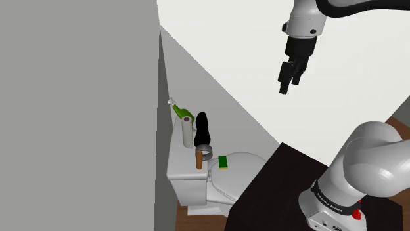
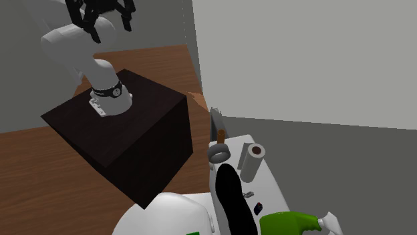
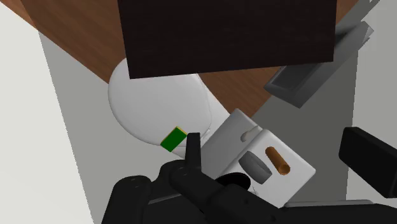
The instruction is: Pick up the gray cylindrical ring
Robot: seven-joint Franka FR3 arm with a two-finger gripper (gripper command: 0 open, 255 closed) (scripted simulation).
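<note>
- Well, I judge that the approach step is in hand. The all-black two-finger gripper (image 1: 290, 84) hangs high above the fixture, with its fingers standing apart and nothing between them.
- The short gray cylindrical ring (image 1: 205, 155) lies on the flat top of the white toilet tank (image 1: 177, 174). It is just beside a small brown standing cylinder (image 1: 198, 159) and near a tall black curved object (image 1: 202, 128).
- For the next move, in my opinion, I must bring the hand down over the ring and turn the fingers to take it across its wall. I must also keep off the brown cylinder, which I could knock over.
- The room has a white rounded toilet lid (image 1: 250, 164) carrying a small green block (image 1: 223, 161). There are plain gray walls (image 1: 79, 98), a brown wooden floor (image 2: 40, 180) and the dark box stand (image 2: 127, 127).
</note>
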